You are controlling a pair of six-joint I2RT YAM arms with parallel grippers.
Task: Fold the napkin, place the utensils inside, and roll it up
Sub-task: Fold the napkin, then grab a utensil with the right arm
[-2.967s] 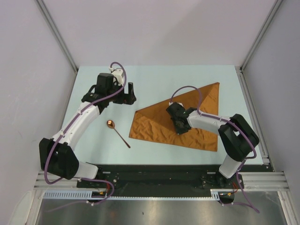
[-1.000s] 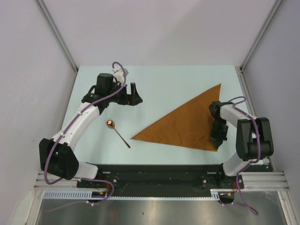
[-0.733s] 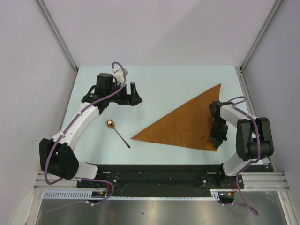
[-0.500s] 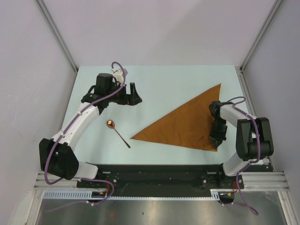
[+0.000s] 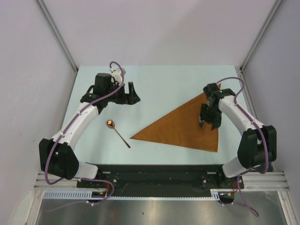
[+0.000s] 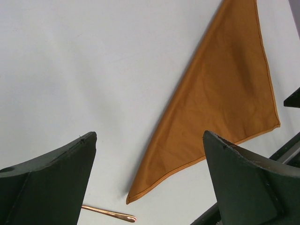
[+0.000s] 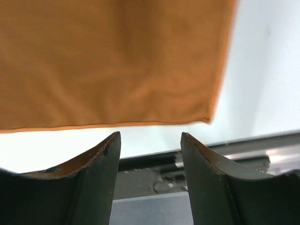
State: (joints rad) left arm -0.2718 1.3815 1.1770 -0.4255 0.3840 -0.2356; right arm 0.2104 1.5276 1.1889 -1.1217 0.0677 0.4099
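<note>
The rust-brown napkin (image 5: 187, 126) lies flat on the table as a folded triangle, its long point toward the left; it also fills the right of the left wrist view (image 6: 220, 93). The spoon (image 5: 119, 135), with a copper bowl and thin handle, rests left of the napkin's point, apart from it; only its handle tip (image 6: 110, 213) shows in the left wrist view. My right gripper (image 5: 209, 121) hovers over the napkin's right part, open and holding nothing, with the napkin's near corner (image 7: 117, 61) ahead of the empty gap (image 7: 150, 136). My left gripper (image 5: 132, 93) stands wide open and empty (image 6: 149, 136) at the far left.
A black rail (image 5: 154, 171) runs along the table's near edge and shows just past the right fingers (image 7: 187, 164). Grey walls with metal posts (image 5: 58, 37) close in the left and right sides.
The right gripper opened, let go of the napkin's near right corner, and rose away toward the far side. The napkin stays flat; the left arm barely moved.
</note>
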